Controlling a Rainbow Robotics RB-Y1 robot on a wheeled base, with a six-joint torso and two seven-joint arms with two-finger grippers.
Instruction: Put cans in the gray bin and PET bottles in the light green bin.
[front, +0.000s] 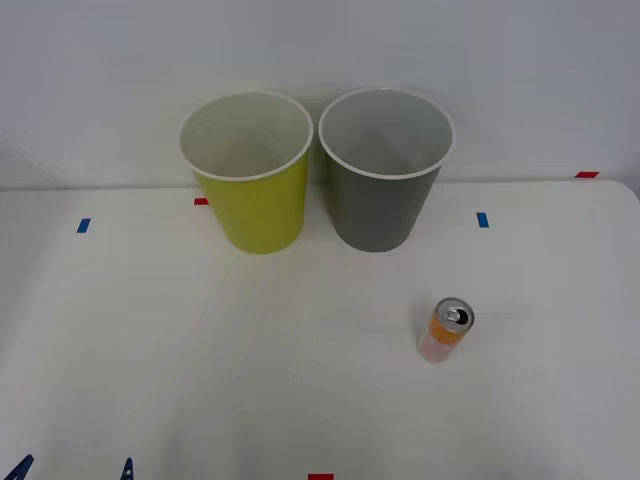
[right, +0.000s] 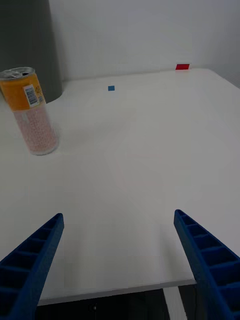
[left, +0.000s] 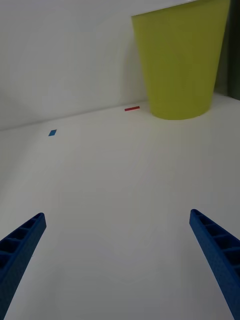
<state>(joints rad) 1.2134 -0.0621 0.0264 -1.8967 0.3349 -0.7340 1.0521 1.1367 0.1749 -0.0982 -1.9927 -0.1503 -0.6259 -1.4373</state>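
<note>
One slim can (front: 446, 328), orange above and pale pink below, stands upright on the white table, right of centre and in front of the gray bin (front: 380, 212). The light green bin (front: 255, 212) stands just left of the gray one at the table's back. PET bottles are out of view. My right gripper (right: 119, 216) is open over the table's near edge, with the can (right: 32, 112) well ahead of it and to one side, before the gray bin (right: 30, 45). My left gripper (left: 117, 216) is open and faces the light green bin (left: 180, 60); its fingertips (front: 127, 468) show at the front left.
Small blue tape marks (front: 83, 225) and red tape marks (front: 587, 174) dot the white table (front: 250, 350). A pale wall rises right behind the bins. The table's near edge (right: 115, 292) lies under my right gripper.
</note>
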